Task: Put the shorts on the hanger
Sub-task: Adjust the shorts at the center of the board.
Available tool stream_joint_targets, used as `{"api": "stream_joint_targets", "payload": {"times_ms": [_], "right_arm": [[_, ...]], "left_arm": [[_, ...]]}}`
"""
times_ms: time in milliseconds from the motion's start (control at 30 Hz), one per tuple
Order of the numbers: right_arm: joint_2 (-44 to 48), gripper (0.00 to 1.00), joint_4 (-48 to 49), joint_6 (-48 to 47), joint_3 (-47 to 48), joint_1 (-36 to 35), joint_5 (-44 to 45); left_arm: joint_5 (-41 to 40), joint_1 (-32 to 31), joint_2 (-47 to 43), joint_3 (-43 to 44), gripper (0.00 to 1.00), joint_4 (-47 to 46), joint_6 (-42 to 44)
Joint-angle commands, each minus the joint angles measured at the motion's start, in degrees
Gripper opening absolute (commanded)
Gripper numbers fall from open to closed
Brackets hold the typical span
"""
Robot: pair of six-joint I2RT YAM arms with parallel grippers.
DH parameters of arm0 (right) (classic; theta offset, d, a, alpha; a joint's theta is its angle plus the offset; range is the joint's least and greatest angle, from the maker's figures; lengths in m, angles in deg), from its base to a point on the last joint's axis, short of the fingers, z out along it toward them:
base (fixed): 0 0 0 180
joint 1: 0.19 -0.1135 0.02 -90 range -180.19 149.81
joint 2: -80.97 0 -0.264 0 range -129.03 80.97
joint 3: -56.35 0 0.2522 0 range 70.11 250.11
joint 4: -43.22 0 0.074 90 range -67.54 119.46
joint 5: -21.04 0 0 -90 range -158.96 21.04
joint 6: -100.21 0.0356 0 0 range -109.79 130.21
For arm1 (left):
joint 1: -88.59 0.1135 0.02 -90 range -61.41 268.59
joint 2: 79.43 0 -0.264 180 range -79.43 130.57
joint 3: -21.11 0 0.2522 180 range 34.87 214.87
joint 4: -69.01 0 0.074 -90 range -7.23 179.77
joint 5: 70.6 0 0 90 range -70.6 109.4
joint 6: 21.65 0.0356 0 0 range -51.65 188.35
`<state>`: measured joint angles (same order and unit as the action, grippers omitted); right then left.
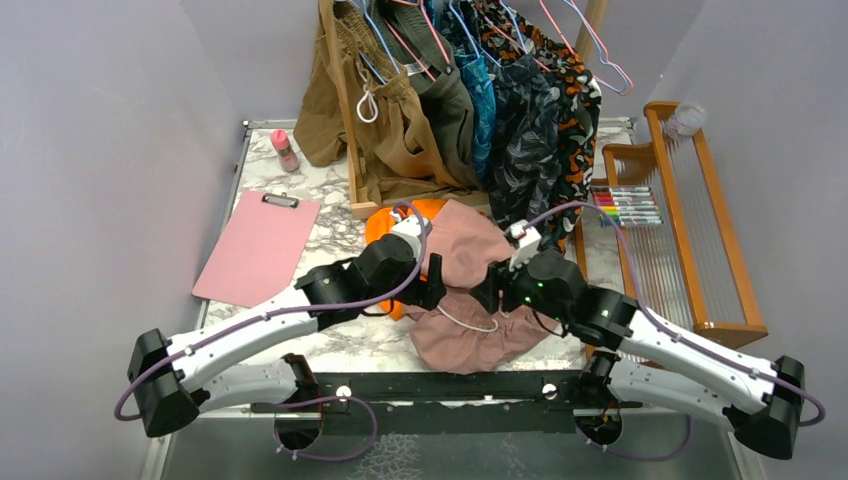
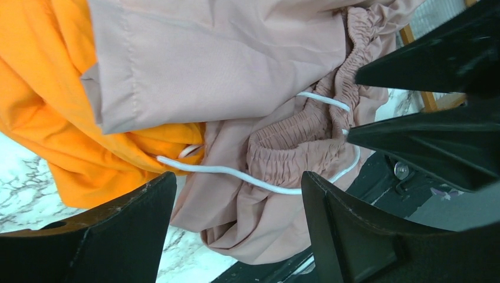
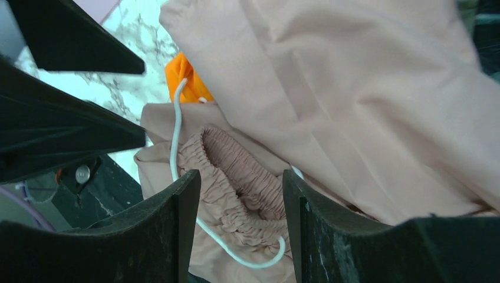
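The dusty pink shorts (image 1: 470, 290) lie crumpled in the middle of the table, their gathered waistband (image 2: 295, 141) and white drawstring (image 2: 224, 171) facing up. My left gripper (image 1: 440, 280) comes in from the left. It stands open (image 2: 239, 177), in the air above the pink shorts, with nothing in the gap. My right gripper (image 1: 487, 290) faces it from the right and is part open (image 3: 240, 174) in the air above the waistband (image 3: 236, 171), not pinching it. A thin light blue wire hanger (image 1: 377, 50) hangs on the rack at the back, far from both grippers.
Bright orange shorts (image 1: 385, 225) lie partly under the pink ones. A wooden rack (image 1: 350, 130) of hung clothes stands behind. A pink clipboard (image 1: 257, 247) lies at left, with a small pink bottle (image 1: 285, 150) behind it. At right are markers (image 1: 625, 205) and a wooden frame (image 1: 690, 200).
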<state>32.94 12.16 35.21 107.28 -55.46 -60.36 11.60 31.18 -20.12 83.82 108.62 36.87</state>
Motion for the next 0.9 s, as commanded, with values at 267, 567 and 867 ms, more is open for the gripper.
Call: {"api": "stream_joint_targets", "payload": {"times_ms": [267, 567, 867], "right_arm": [[11.3, 0.57, -8.9, -1.3, 1.8, 0.2, 8.1], [13.5, 0.57, -9.9, -1.4, 2.1, 0.2, 8.2], [14.0, 0.57, -9.8, -1.5, 2.1, 0.2, 8.3]], "left_arm": [[-1.3, -5.1, 14.4, 6.5, 0.78, 0.7, -5.8], [-4.2, -5.5, 19.6, 6.6, 0.71, 1.8, -6.3], [-6.8, -5.5, 18.1, 6.9, 0.08, 1.6, -5.1]]}}
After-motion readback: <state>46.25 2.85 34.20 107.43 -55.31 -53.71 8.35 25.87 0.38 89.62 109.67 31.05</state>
